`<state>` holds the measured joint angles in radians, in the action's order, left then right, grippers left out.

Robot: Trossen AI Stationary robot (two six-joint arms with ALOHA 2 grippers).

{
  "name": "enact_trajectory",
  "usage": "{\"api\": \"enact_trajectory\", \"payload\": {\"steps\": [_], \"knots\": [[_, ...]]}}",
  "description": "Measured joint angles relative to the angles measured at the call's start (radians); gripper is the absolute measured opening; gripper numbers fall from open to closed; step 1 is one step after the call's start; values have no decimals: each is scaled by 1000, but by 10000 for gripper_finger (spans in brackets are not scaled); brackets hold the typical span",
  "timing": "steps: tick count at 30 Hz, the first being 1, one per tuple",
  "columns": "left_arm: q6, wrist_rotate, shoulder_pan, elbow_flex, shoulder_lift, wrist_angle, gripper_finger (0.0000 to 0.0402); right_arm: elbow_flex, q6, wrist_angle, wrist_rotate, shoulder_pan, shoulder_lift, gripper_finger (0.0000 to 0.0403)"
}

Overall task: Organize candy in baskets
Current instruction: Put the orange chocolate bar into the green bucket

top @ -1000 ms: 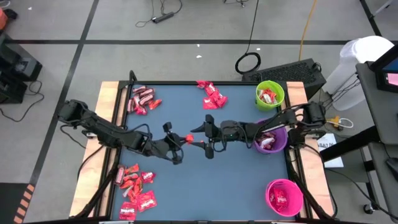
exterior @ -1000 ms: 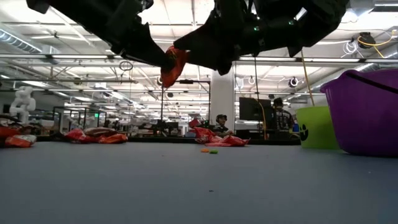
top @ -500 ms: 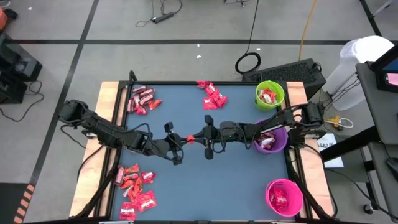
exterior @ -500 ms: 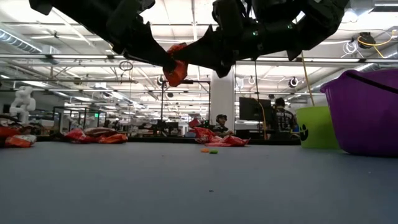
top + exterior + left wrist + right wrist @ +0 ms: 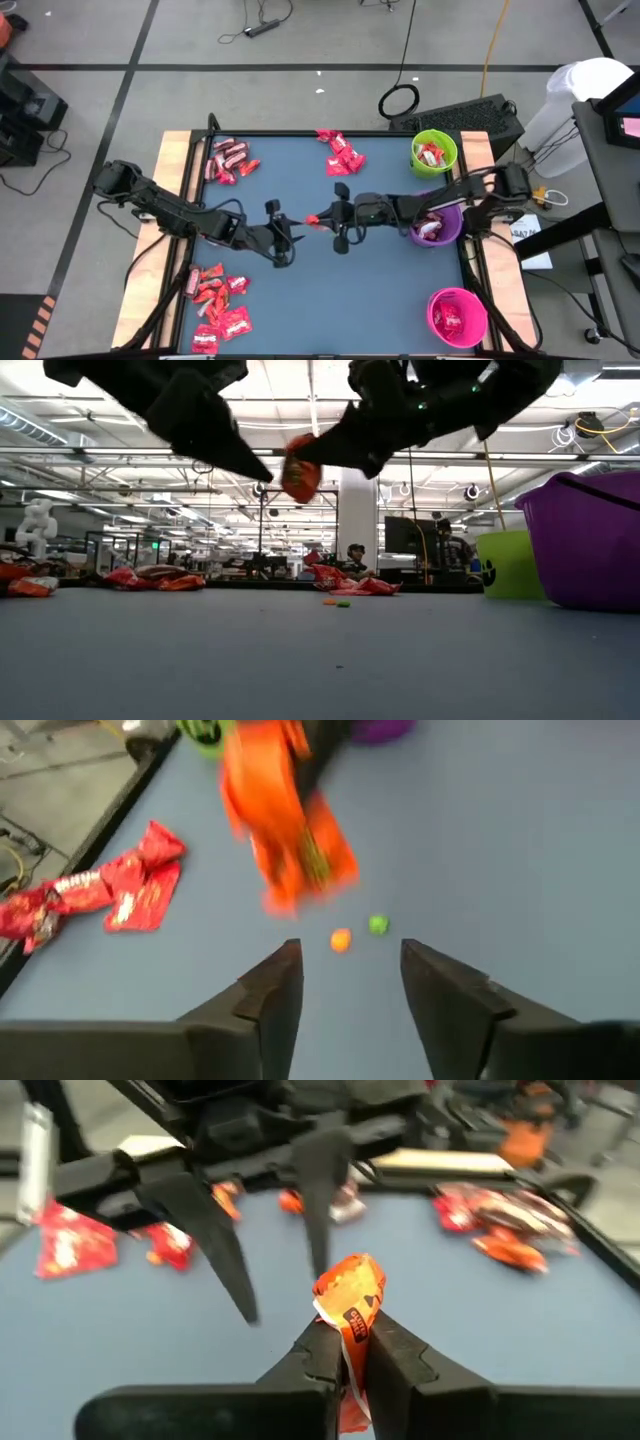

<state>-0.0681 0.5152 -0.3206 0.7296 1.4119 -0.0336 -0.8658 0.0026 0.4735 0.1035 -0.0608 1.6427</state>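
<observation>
Two end effectors meet above mid-bench. Right end effector [image 5: 345,1352] pinches an orange-red candy [image 5: 350,1295] held in the air; left end effector [image 5: 345,982] w/ fingers spread, holding nothing, just beside it. Green basket [image 5: 434,152], purple basket [image 5: 436,222], pink basket [image 5: 457,316] along bench's right side.

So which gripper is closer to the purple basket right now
The right. The right gripper, shut on a candy, sits over mid-table, its arm passing over the purple basket. The left gripper, open, faces it from farther toward the table's left side.
</observation>
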Motion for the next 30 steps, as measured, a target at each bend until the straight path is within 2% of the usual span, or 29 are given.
{"api": "enact_trajectory", "payload": {"steps": [4, 10, 13, 19, 24, 30], "knots": [[-5, 0, 0, 0, 0, 62, 180, 0, 0, -210, 108, 2, -119, 22], [-4, 1, 0, 0, 0, 70, 180, 0, 38, -531, 303, 25, -336, 24], [-4, 1, 0, 0, 0, 69, 180, -1, 61, -682, 404, 60, -453, 24], [-4, 2, 0, 0, 0, 65, 180, -1, 66, -937, 533, 190, -649, 24], [-4, 2, 0, 0, 0, 63, 180, -1, 108, -1095, 577, 346, -739, 24], [-4, 5, 0, 0, 0, 57, 180, -1, 128, -1230, 577, 525, -741, 24]]}}
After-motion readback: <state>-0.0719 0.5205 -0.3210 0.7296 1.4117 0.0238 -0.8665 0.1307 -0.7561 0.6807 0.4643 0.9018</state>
